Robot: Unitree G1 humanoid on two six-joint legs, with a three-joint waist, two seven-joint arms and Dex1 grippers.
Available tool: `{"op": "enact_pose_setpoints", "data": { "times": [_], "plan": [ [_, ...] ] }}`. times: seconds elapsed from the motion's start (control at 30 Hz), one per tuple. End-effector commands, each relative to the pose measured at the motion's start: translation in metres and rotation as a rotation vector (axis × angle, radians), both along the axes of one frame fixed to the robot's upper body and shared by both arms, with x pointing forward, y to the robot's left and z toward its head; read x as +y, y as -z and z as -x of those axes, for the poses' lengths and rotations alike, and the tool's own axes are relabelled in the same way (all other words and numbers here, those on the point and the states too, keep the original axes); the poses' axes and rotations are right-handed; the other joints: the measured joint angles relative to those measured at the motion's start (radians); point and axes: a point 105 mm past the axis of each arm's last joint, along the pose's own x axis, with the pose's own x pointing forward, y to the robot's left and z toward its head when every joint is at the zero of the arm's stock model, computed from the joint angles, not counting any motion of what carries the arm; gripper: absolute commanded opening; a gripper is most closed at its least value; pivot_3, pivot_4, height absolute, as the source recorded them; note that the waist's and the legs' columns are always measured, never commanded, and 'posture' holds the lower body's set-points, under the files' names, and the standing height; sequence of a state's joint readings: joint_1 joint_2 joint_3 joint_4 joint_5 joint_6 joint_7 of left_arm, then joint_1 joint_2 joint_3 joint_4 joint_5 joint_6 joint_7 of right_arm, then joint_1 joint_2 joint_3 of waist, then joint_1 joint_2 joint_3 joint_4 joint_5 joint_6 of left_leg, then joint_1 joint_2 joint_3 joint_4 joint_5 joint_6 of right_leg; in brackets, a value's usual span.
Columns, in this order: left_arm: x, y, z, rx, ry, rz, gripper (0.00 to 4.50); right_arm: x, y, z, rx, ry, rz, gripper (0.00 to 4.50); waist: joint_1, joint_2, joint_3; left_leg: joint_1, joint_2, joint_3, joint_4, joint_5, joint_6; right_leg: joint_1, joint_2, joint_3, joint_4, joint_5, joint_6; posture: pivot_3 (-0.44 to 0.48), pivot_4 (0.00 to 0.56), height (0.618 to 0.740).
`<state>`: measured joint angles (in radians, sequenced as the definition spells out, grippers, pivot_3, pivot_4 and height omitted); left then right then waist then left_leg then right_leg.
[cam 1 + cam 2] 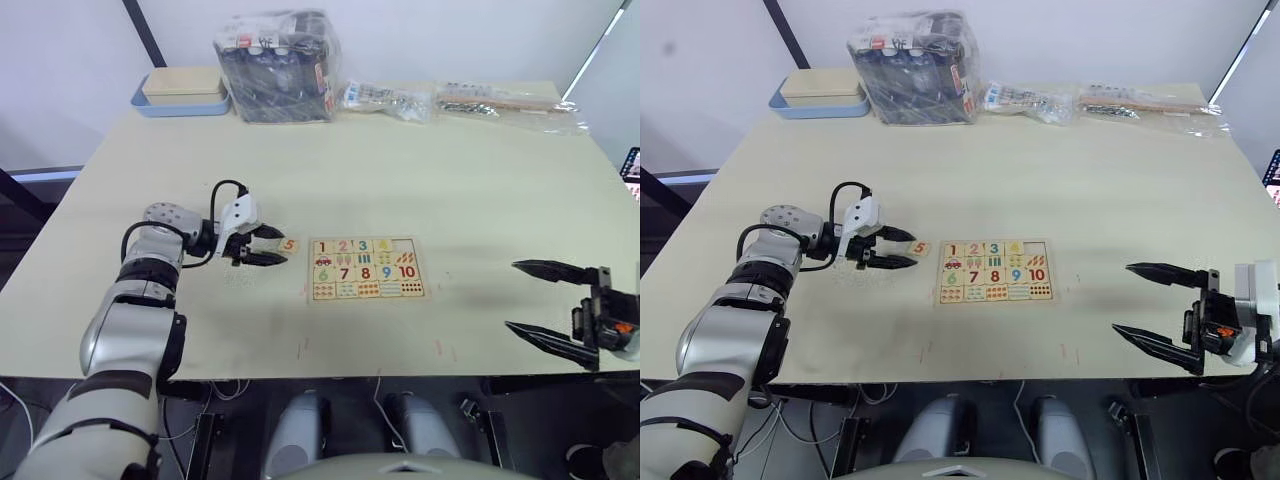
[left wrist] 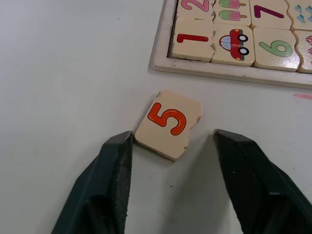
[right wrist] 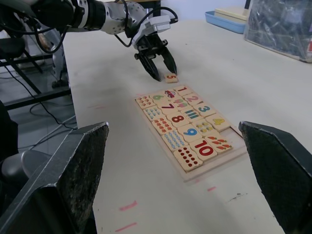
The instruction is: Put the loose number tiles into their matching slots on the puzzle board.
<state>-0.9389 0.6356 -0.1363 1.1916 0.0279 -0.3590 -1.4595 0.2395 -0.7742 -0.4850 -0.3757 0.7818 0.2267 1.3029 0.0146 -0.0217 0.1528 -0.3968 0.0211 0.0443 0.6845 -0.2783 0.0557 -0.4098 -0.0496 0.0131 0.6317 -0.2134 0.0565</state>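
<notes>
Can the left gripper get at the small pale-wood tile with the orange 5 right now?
Probably yes. The left gripper is open, and the pale-wood tile with the orange 5 lies flat on the table just ahead of its fingers, clear of the pale-wood puzzle board, with nothing between.

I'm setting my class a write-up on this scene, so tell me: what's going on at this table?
A humanoid robot is filling a small pale-wood number puzzle board. Its left pincer is open on the cream table, its fingers either side of a loose square wooden tile with an orange 5, which lies flat just outside the board's rim. The right pincer hangs open off to the board's right, holding nothing.
</notes>
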Motion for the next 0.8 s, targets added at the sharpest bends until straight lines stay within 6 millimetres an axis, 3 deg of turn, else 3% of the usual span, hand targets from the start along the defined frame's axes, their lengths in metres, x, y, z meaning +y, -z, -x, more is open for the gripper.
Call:
{"op": "enact_pose_setpoints", "data": {
  "times": [0.03, 0.8],
  "plan": [
    [0.0009, -0.0020, 0.0013, -0.017, 0.024, -0.014, 3.05, 0.0013, -0.0088, 0.0024, -0.055, 0.000, -0.004, 4.50, 0.000, 0.000, 0.000, 0.000, 0.000, 0.000, 0.000, 0.000, 0.000, 0.000, 0.000, 0.000, 0.000, 0.000, 0.000, 0.000, 0.150, 0.740],
    [-0.0048, 0.0015, 0.0052, -0.011, 0.061, 0.001, 3.05, 0.0018, -0.0083, -0.0023, -0.062, 0.003, 0.007, 4.50, 0.000, 0.000, 0.000, 0.000, 0.000, 0.000, 0.000, 0.000, 0.000, 0.000, 0.000, 0.000, 0.000, 0.000, 0.000, 0.000, 0.150, 0.740]
  ]
}}
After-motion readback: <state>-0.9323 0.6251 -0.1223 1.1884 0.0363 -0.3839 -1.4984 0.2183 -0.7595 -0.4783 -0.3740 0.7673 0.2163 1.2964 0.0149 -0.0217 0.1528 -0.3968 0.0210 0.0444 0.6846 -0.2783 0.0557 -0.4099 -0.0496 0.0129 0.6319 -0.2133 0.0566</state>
